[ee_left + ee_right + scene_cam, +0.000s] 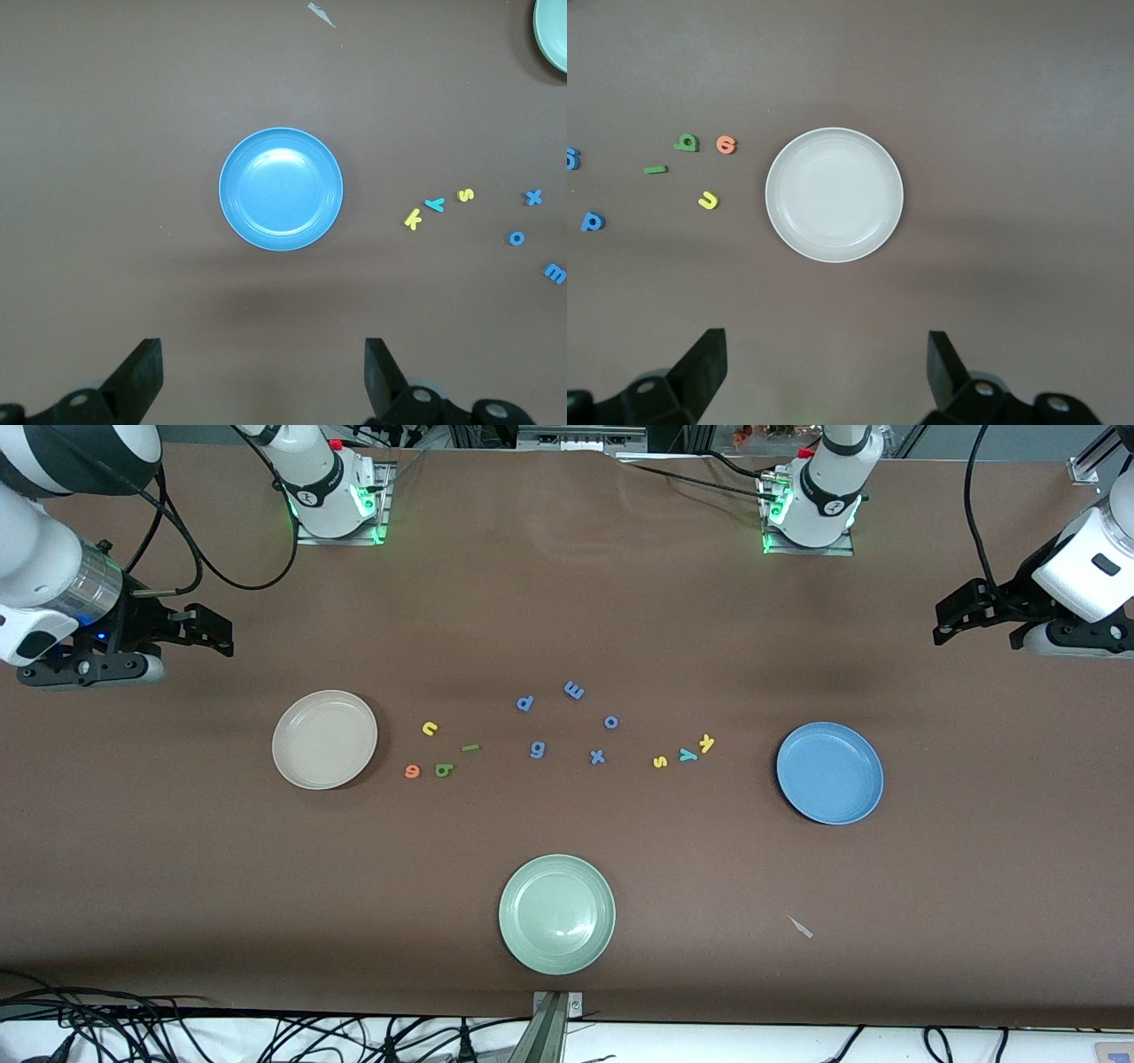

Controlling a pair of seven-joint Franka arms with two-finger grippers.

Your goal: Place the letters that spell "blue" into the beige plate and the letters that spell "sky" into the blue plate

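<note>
Right now both arms wait high at the table's ends. The left gripper (961, 615) hangs with its fingers (142, 376) spread wide and holding nothing, up over bare table at the left arm's end, near the blue plate (830, 772). The right gripper (199, 631) is likewise released and empty, its fingers (704, 367) apart, over bare table near the beige plate (324, 739). Both plates are empty. Just beside the beige plate lie the u (430, 729), l (470, 747), b (444, 770) and e (412, 771). Toward the blue plate sit the s (659, 762), y (687, 755) and k (706, 743), close together. Between the two groups lie periwinkle letters (573, 689). A green plate (556, 913) lies nearest the front camera.
</note>
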